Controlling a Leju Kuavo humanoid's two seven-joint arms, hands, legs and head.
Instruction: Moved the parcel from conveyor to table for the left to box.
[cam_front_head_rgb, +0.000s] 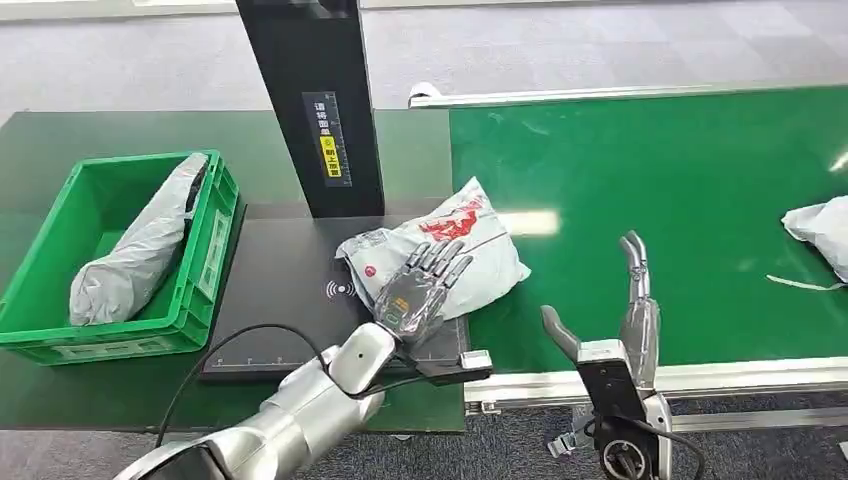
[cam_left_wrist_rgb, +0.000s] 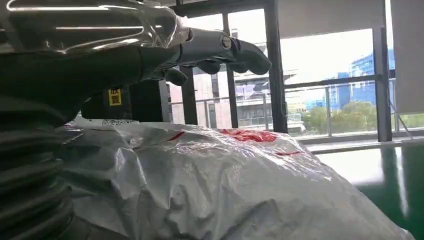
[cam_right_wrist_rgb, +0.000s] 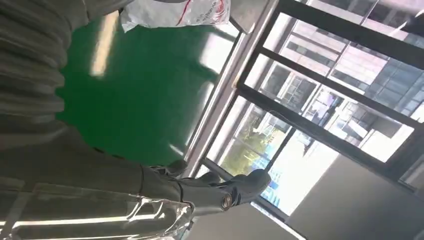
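1. A green crate (cam_front_head_rgb: 205, 245) stands at the left on the dark table (cam_front_head_rgb: 60, 135); a grey bag (cam_front_head_rgb: 135, 255) lies in it, leaning on the far right corner.
2. The parcel (cam_front_head_rgb: 470, 245) (white-grey, red print) lies partly on the black scanner pad (cam_front_head_rgb: 280, 300) and partly on the green conveyor (cam_front_head_rgb: 650, 200). Its long axis runs from near left to far right.
3. The left hand (cam_front_head_rgb: 425, 285) is over the near left part of the parcel with fingers spread flat; it grips nothing.
4. The right hand (cam_front_head_rgb: 615, 315) is over the conveyor's near edge, fingers apart, holding nothing.
5. Another white parcel (cam_front_head_rgb: 820, 225) lies at the far right on the belt.
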